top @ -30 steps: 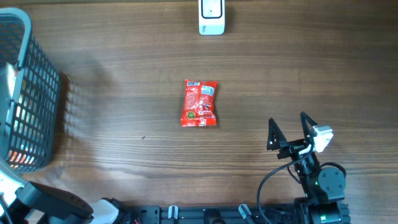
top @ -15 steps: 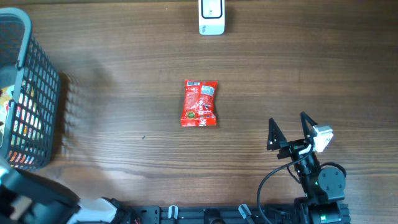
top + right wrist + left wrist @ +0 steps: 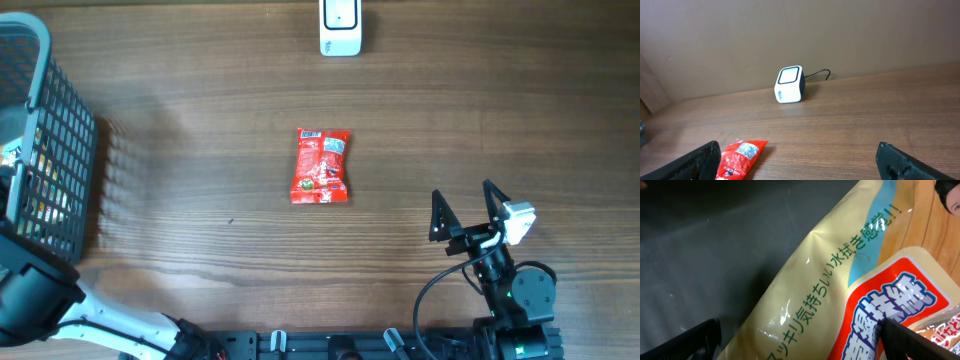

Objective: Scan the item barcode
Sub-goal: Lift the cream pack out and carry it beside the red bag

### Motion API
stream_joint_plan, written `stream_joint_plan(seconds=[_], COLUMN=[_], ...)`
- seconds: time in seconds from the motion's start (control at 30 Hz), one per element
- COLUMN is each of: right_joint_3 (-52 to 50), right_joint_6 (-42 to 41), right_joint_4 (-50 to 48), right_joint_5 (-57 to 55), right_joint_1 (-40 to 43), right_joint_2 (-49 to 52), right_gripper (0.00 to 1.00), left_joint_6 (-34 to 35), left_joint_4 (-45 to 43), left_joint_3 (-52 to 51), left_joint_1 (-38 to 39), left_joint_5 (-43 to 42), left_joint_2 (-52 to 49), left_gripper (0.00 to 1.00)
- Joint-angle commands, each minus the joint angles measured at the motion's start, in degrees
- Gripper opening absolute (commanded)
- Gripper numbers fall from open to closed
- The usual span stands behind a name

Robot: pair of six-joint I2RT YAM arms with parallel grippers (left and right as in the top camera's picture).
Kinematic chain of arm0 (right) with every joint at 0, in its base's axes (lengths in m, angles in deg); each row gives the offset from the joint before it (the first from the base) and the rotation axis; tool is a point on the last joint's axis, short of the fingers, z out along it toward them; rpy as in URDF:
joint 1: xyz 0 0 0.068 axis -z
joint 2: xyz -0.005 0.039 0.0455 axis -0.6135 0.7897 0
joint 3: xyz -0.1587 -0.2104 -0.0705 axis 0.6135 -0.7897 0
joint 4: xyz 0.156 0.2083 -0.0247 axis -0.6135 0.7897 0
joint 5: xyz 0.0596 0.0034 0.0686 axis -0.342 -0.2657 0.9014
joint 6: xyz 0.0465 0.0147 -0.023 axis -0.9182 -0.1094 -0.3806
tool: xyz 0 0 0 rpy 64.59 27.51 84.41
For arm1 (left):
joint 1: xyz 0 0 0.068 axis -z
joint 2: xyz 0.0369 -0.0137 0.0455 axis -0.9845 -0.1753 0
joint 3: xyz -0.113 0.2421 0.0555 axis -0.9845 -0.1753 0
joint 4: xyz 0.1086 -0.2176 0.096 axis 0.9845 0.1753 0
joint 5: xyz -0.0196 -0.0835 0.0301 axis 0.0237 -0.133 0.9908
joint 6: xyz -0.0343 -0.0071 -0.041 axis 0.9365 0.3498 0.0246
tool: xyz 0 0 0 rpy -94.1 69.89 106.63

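The left gripper (image 3: pixel 800 341) held its jaws open over packets (image 3: pixel 805 305) in the basket (image 3: pixel 60 130); the right gripper (image 3: pixel 461 190), open and empty. The red packet (image 3: pixel 321 166) was best pinched edgewise, barcode (image 3: pixel 311 134) clear for the scanner (image 3: pixel 340 27).

The table (image 3: pixel 200 210) is dark brown wood with the grain running left to right. A red snack packet (image 3: pixel 321 165) lies flat near its middle, long side pointing toward the far edge, with a white label at its far end. Well apart from it, at the far edge, stands a small white scanner (image 3: pixel 340 27) – a thin dark cable (image 3: pixel 819 74) trails behind it. At the left edge sits a grey mesh basket (image 3: pixel 62 150).
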Motion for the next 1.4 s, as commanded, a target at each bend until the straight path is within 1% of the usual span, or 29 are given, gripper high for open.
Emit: stream_joint_plan(seconds=[0.0,0.03,0.07,0.13,0.17,0.2,0.23,0.33,0.4,0.5,0.53,0.63,0.83,1.0,1.07,1.13,1.2,1.3,1.37], right_joint_3=[-0.07,-0.07,-0.07,-0.07,-0.07,-0.07,-0.07,-0.07,-0.07,-0.07,-0.07,-0.07,-0.07,-0.07,-0.07,-0.07,-0.07,-0.07,-0.07], right_joint_6=[0.96,0.96,0.96,0.96,0.96,0.98,0.96,0.96,0.96,0.98,0.98,0.98,0.96,1.01,0.96,0.98,0.98,0.96,0.98], right_joint_4=[-0.20,-0.20,-0.20,-0.20,-0.20,-0.20,-0.20,-0.20,-0.20,-0.20,-0.20,-0.20,-0.20,-0.20,-0.20,-0.20,-0.20,-0.20,-0.20], right_joint_5=[-0.52,-0.55,-0.55,-0.55,-0.52,-0.55,-0.55,-0.55,-0.52,-0.55,-0.52,-0.55,-0.52,-0.55,-0.55,-0.55,-0.52,-0.55,-0.55], right_joint_1=[0.33,0.33,0.33,0.33,0.33,0.33,0.33,0.33,0.33,0.33,0.33,0.33,0.33,0.33,0.33,0.33,0.33,0.33,0.33], right_joint_2=[-0.35,-0.35,-0.35,-0.35,-0.35,-0.35,-0.35,-0.35,-0.35,-0.35,-0.35,-0.35,-0.35,-0.35,-0.35,-0.35,-0.35,-0.35,-0.35], right_gripper=[1.00,1.00,1.00,1.00,1.00,1.00,1.00,1.00,1.00,1.00,1.00,1.00,1.00,1.00,1.00,1.00,1.00,1.00,1.00], left_joint_6=[-1.18,-1.18,-1.18,-1.18,-1.16,-1.16,-1.16,-1.11,-1.07,3.52,5.20,5.38,5.90,12.85,15.61,18.49,18.43,18.12,14.99], left_joint_4=[1.53,1.73,1.97,2.40,2.58,2.62,2.82,3.45,3.41,3.41,3.30,1.01,-0.28,-0.96,0.04,3.23,7.06,14.84,19.12], left_joint_3=[-0.98,-0.98,-0.98,-0.98,-0.98,-0.98,-0.96,-0.96,-0.94,0.33,1.29,2.01,2.01,2.01,2.01,2.01,2.01,1.75,0.55], left_joint_1=[0.00,0.00,0.00,0.00,0.00,0.00,0.00,0.00,0.00,-0.02,-0.02,0.00,-0.07,0.17,0.74,3.15,7.17,15.26,21.97], left_joint_5=[-0.66,-2.29,-4.13,-6.60,-7.37,-7.98,-8.72,-11.98,-15.72,-21.33,-24.79,-32.28,-32.83,-33.42,-35.34,-41.22,-45.68,-45.48,-43.21], left_joint_2=[-5.38,-5.84,-6.40,-7.06,-7.06,-7.04,-7.02,-6.64,-5.11,0.07,3.23,11.47,26.99,39.15,42.14,45.18,46.29,46.01,45.07], left_gripper=[0.91,0.87,0.74,0.39,0.17,0.07,0.04,0.04,0.04,0.04,0.04,0.04,0.04,0.04,0.04,0.04,0.04,0.04,0.04])
